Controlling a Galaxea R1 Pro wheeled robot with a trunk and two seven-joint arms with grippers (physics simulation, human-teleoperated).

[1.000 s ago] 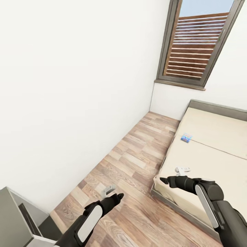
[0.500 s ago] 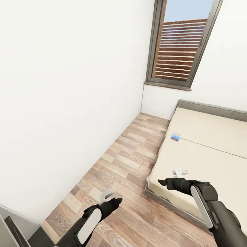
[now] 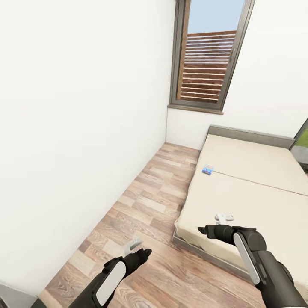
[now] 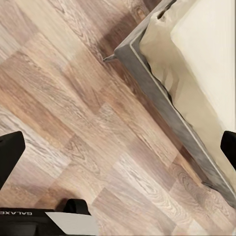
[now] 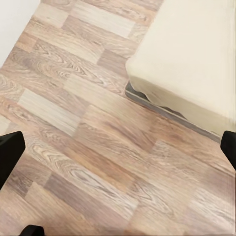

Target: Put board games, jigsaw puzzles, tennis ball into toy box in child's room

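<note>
Blue board game (image 3: 208,169) on bed (image 3: 256,188)

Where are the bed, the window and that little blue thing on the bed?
Bed (image 3: 256,171): head view, bare top of the mattress.
Window (image 3: 205,64): head view, middle of the slatted pane.
Blue thing (image 3: 208,169): head view, its centre, near the bed's left edge.

I have open floor (image 3: 145,205) between the wall (image 3: 77,128) and the bed (image 3: 256,188), whose frame edge blocks my right.
</note>
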